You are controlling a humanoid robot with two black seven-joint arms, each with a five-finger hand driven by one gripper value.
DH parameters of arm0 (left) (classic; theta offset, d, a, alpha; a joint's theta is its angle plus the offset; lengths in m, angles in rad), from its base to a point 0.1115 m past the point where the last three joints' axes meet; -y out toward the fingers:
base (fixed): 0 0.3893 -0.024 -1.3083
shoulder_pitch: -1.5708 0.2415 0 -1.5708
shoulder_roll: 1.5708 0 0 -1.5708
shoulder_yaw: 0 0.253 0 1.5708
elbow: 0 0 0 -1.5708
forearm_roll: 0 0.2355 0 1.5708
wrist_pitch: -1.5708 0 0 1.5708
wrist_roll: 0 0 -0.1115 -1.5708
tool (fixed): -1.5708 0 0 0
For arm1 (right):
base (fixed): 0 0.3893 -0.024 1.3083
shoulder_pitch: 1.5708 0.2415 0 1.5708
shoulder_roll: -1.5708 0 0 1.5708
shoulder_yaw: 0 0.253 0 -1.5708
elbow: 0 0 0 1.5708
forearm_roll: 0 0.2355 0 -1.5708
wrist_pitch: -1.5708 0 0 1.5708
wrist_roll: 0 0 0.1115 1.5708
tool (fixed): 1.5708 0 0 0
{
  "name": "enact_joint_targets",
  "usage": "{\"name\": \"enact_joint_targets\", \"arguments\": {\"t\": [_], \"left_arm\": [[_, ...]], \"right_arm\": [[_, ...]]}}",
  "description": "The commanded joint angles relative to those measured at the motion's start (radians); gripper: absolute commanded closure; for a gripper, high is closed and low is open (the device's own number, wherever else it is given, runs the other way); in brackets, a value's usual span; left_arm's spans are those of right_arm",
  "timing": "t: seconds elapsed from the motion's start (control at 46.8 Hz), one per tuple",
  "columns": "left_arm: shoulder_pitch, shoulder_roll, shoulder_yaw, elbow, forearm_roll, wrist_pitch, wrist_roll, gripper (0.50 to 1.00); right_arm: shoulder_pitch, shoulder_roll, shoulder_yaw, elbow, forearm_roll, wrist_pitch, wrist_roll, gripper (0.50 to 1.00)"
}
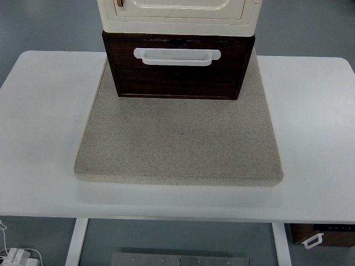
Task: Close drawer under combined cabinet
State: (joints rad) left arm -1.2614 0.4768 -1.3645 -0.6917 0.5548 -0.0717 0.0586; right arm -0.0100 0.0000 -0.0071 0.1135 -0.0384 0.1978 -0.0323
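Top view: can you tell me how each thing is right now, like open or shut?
Brown drawer: pushed in under the cream cabinet, front looks about flush, so it seems shut.
White handle: on the drawer front, nothing touching it.
Cream cabinet: door looks shut.
Grey mat: lying flat on the white table.
Robot hands: none in view.

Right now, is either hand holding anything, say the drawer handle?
Nothing is held. Neither hand is in view. The drawer under the cabinet has its white handle untouched.
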Motion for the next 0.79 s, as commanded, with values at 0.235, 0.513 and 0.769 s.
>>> {"name": "enact_joint_targets", "arguments": {"t": [0.235,0.513,0.769], "left_arm": [[0.011,-0.078,0.004,0.291,-0.041,0.122,-0.013,0.5],[0.1,-0.092,0.058,0.327,-0.288,0.109,-0.013,0.5],[0.178,-0.13,0.061,0.328,-0.404,0.043,-0.016,0.5]], "right_arm": [[-0.001,0.0,-0.002,0.002,0.0,0.0,0.0,0.548],[-0.001,0.0,-0.001,0.0,0.0,0.0,0.0,0.548],[-0.001,0.0,-0.001,0.002,0.0,0.0,0.0,0.548]]}}
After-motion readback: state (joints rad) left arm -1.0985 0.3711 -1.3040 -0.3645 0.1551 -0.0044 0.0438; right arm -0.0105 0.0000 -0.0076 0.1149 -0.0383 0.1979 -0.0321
